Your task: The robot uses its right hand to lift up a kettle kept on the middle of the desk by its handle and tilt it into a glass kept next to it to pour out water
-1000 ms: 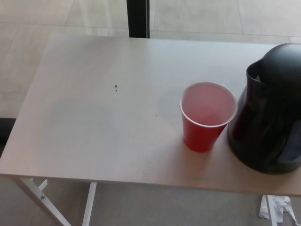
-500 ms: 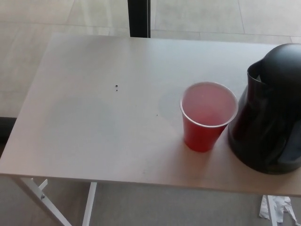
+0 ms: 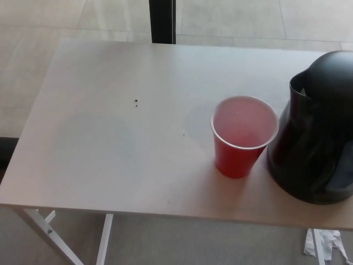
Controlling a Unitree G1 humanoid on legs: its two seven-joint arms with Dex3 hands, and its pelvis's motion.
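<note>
A black kettle [image 3: 317, 130] stands upright on the white desk [image 3: 121, 143] at the right edge of the head view, its spout facing left and its right side cut off by the picture edge. Its handle does not show. Just left of it, its rim meeting the kettle's side, a red plastic cup [image 3: 242, 135] stands upright with its pale inside showing. Neither of my hands appears in the picture.
A dark vertical post [image 3: 162, 21] rises behind the desk's far edge. The desk's white legs [image 3: 49, 232] show below its front left edge. Crumpled white paper [image 3: 326, 244] lies on the floor at the bottom right.
</note>
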